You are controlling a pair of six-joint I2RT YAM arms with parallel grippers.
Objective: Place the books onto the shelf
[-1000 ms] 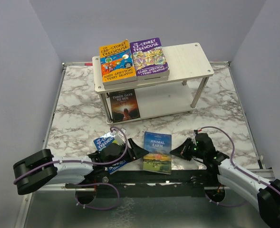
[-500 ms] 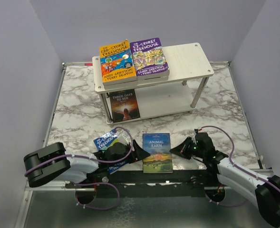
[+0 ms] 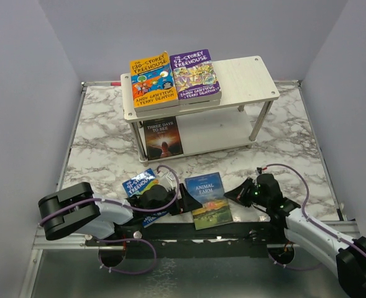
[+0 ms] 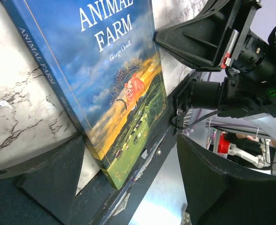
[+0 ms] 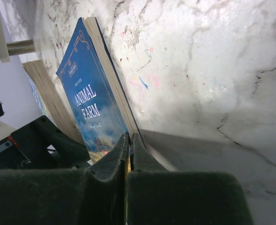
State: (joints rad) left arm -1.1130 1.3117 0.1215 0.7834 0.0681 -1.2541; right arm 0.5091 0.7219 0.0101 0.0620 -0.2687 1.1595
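The blue "Animal Farm" book (image 3: 210, 200) lies skewed on the marble near the front edge. My left gripper (image 3: 188, 203) is open at its left side, and in the left wrist view the book's (image 4: 114, 84) near corner sits between the spread fingers (image 4: 48, 183) of that gripper (image 4: 133, 187), ungripped. My right gripper (image 3: 233, 196) is shut, its tips (image 5: 130, 143) against the book's right edge (image 5: 93, 110). A blue Treehouse book (image 3: 140, 184) lies partly under my left arm. The shelf (image 3: 245, 74) carries an orange book (image 3: 150, 81) and a purple book (image 3: 195, 74) on top, with a dark book (image 3: 163, 136) on its lower board.
A black rail (image 3: 189, 231) runs along the table's near edge, just below the book. Grey walls close in the marble table (image 3: 102, 155) on three sides. The right half of the shelf's lower board (image 3: 223, 129) is bare.
The Animal Farm book has turned and slid a little to the right. My left gripper has followed it rightward and opened wider. The right gripper has stayed shut, almost in place.
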